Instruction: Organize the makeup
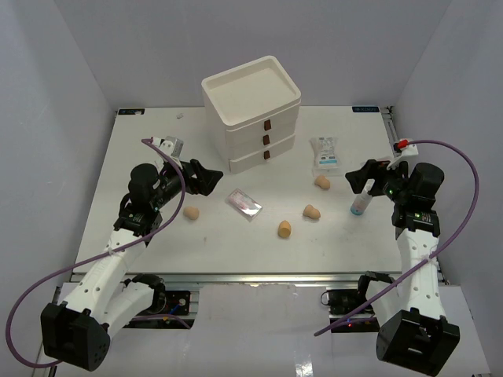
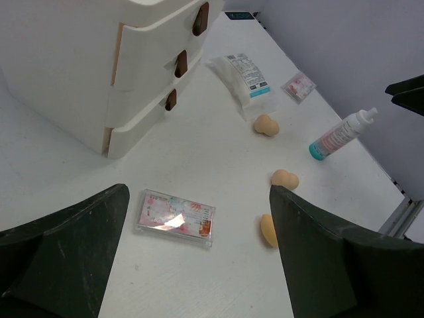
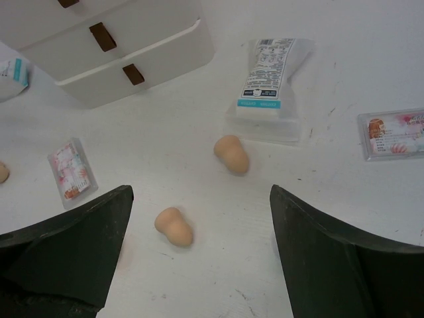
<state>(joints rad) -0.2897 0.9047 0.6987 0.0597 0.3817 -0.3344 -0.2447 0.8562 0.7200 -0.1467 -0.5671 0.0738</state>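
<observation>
**Makeup [image 1: 312,211] spread over the table [image 1: 196,251], jaws empty**

A drawer box [image 1: 251,110] stands at the back, its top cut off in both wrist views. The left jaws and right jaws gape wide, holding nothing. In front lie a packet [image 1: 326,153], a case [image 1: 245,203], a bottle [image 1: 361,203] just beside the right jaws, and four sponges [image 1: 284,228]. A second case [image 3: 394,132] shows only in the wrist views. A white-and-blue scrap [image 3: 10,73], cut by the frame edge, is unclear.
</observation>
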